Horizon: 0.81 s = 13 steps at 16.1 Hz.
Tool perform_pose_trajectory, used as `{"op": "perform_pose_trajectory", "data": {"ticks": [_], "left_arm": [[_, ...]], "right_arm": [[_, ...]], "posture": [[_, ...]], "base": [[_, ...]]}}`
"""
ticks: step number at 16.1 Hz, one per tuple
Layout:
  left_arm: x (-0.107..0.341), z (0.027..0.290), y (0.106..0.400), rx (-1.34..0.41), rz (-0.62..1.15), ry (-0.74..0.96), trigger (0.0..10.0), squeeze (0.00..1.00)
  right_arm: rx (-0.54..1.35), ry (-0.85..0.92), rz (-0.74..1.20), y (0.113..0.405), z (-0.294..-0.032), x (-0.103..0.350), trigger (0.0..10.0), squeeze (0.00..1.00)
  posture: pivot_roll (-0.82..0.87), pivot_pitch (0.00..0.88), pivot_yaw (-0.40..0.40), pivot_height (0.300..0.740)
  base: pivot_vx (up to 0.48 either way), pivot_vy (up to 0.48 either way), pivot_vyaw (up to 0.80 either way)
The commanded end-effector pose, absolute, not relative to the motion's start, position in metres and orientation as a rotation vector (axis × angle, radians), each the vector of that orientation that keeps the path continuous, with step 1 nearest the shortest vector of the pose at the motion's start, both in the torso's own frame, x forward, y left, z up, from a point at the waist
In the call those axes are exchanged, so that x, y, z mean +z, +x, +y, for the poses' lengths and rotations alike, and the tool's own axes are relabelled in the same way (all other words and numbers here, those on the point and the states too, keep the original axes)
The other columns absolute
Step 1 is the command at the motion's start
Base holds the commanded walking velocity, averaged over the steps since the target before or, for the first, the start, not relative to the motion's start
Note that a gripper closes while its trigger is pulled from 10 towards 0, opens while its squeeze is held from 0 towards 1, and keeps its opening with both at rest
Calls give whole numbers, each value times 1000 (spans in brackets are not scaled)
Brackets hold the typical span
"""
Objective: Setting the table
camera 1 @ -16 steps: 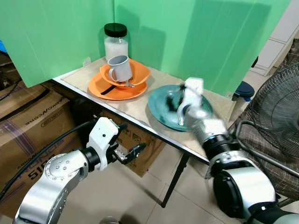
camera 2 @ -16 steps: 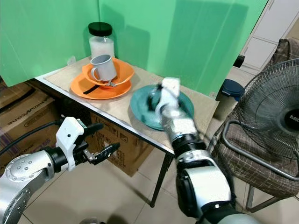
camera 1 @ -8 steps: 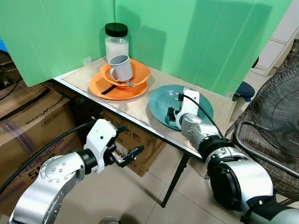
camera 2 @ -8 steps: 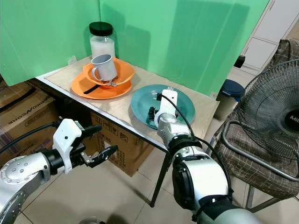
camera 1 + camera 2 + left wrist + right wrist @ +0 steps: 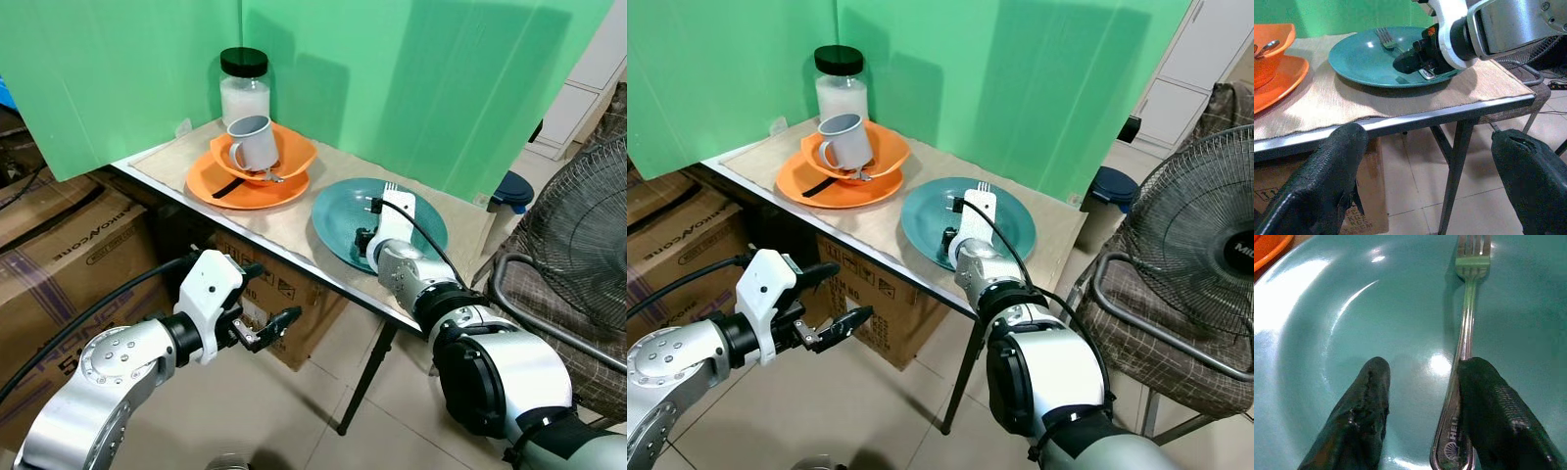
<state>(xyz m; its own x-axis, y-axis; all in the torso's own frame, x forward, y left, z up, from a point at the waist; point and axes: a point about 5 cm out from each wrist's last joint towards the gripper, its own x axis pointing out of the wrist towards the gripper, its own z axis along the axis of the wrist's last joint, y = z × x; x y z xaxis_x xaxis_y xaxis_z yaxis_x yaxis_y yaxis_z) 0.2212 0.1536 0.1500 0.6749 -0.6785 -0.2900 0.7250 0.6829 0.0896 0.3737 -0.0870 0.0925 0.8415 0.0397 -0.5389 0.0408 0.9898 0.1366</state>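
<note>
A robot sets a small tabletop (image 5: 294,223) backed by green screens, its right hand (image 5: 1422,418) lowered into the teal plate (image 5: 338,211) at the frame's centre. The fork (image 5: 1465,328) lies in that plate, tines toward the far rim. In the right wrist view the two black fingers (image 5: 1364,411) stand apart, one resting on the bare glaze and the other touching the fork's handle; nothing is gripped between them.

At the upper left of the eye views sits the orange plate (image 5: 211,186), carrying an orange bowl (image 5: 294,152) with a grey mug (image 5: 255,142) and a spoon (image 5: 269,177) in it. A black-lidded jar (image 5: 243,86) stands just behind. The left hand (image 5: 269,328) hovers just off the near tabletop edge at the lower left, fingers spread and holding nothing, above a tiled floor (image 5: 313,411) and beside cardboard boxes (image 5: 59,264). A fan (image 5: 1205,225) stands at the right edge.

The step in hand appears to be picking the fork out of the teal plate. The next move likely calls for shifting the right hand sideways so both fingers straddle the thin handle, then closing on it. The flat steel on smooth glaze may slip away under a one-sided push.
</note>
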Motion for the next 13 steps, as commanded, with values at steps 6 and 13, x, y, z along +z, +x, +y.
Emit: {"op": "perform_pose_trajectory", "data": {"ticks": [6,13], "left_arm": [[152,152,223,-807,235,215,10000,0],[153,151,227,-815,226,221,10000,0]], "right_arm": [[-1,140,573,377,-89,98,0,0],[-8,158,562,380,-92,102,0,0]], "posture": [[190,0,-121,740],[184,0,-112,740]], "base": [[0,0,0],[0,0,0]]}}
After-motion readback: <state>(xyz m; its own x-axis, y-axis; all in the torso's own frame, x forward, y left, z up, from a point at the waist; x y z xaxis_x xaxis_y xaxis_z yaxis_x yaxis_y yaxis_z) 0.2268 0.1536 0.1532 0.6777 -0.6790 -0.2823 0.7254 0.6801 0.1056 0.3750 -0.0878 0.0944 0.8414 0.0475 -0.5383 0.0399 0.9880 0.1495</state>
